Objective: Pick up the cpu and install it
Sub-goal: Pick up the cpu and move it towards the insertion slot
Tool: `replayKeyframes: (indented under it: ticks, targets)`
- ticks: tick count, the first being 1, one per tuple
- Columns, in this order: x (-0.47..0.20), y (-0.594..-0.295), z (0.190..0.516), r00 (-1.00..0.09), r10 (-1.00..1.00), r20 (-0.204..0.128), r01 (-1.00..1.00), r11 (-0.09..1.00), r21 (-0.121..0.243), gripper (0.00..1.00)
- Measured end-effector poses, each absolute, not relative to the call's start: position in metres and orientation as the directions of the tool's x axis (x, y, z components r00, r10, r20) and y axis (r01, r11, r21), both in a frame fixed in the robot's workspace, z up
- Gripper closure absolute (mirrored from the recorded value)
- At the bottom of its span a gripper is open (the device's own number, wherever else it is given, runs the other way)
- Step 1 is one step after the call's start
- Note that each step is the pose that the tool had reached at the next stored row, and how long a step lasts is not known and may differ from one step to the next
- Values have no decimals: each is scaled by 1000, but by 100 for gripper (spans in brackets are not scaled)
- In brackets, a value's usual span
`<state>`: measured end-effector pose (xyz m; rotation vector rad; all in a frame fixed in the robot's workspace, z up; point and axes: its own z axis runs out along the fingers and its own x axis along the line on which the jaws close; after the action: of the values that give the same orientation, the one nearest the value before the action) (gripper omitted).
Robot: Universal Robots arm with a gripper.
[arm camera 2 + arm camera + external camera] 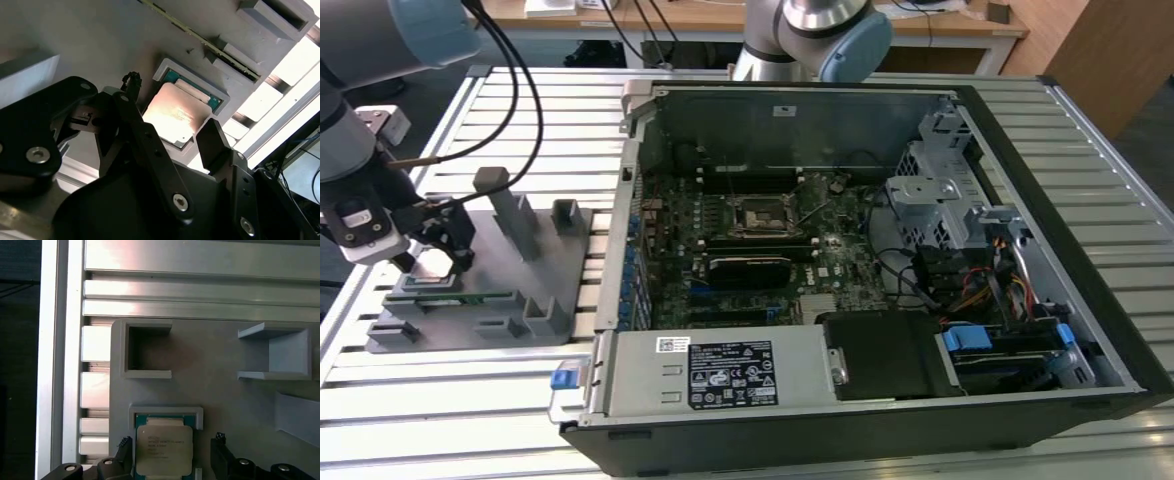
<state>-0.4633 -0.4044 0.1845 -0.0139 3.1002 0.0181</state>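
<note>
The cpu (164,450), a small square chip with a pale metal top on a green base, lies flat in a shallow recess of the grey plastic tray (215,395). In the second wrist view the cpu (172,117) sits between my black fingers (212,137). My gripper (172,446) hangs just over it, open, one finger on each side, with small gaps to the chip's edges. In the exterior view my gripper (438,255) is low over the tray (520,285) at the exterior view's left. The motherboard socket (758,215) lies inside the open computer case.
A thin green memory stick (447,297) lies in a tray slot close to the cpu. Grey posts and pockets (507,215) rise from the tray. The open case (854,250) with drives and cables takes up the exterior view's right. The table is slatted aluminium (454,400).
</note>
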Motion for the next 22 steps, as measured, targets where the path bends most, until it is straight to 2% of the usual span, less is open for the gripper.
replayKeyframes:
  ticks: [22]
  targets:
    - [-466,-404,180,-1000,0,-29,-1,1000,19,28]
